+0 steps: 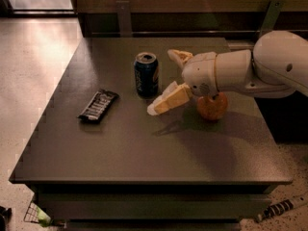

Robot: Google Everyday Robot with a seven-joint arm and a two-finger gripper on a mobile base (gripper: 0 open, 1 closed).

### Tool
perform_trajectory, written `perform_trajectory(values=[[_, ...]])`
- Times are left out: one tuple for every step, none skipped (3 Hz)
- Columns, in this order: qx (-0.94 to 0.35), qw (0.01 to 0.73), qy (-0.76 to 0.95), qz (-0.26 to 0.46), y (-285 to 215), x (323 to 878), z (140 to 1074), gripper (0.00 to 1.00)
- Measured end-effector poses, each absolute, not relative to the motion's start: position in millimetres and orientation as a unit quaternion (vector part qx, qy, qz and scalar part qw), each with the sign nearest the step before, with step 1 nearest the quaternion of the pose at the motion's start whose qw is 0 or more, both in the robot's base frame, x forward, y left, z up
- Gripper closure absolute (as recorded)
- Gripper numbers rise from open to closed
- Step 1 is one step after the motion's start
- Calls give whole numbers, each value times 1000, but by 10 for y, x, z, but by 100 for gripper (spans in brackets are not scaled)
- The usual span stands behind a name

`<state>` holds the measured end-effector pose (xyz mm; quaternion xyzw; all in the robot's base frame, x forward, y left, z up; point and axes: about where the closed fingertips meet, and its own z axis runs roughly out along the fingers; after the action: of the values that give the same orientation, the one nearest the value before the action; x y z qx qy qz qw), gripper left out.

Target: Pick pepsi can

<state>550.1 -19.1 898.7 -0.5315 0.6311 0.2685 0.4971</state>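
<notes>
Here we hold our gripper (161, 81) spread wide just beside the pepsi can (146, 76), ready to straddle it.

One desk (144, 153) bears three objects: one pepsi can (146, 74), one apple (213, 108) and one black snack-bar wrapper (98, 105). One robot arm (269, 66) ends in one hand (161, 82) (two fingers (171, 99), spread apart), held above the desk between can and apple.
</notes>
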Motion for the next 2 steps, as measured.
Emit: perform_trajectory(values=[[-529, 515, 623, 257, -68, 5595, 8975, 0], [-518, 523, 624, 262, 23, 5753, 8979, 0]])
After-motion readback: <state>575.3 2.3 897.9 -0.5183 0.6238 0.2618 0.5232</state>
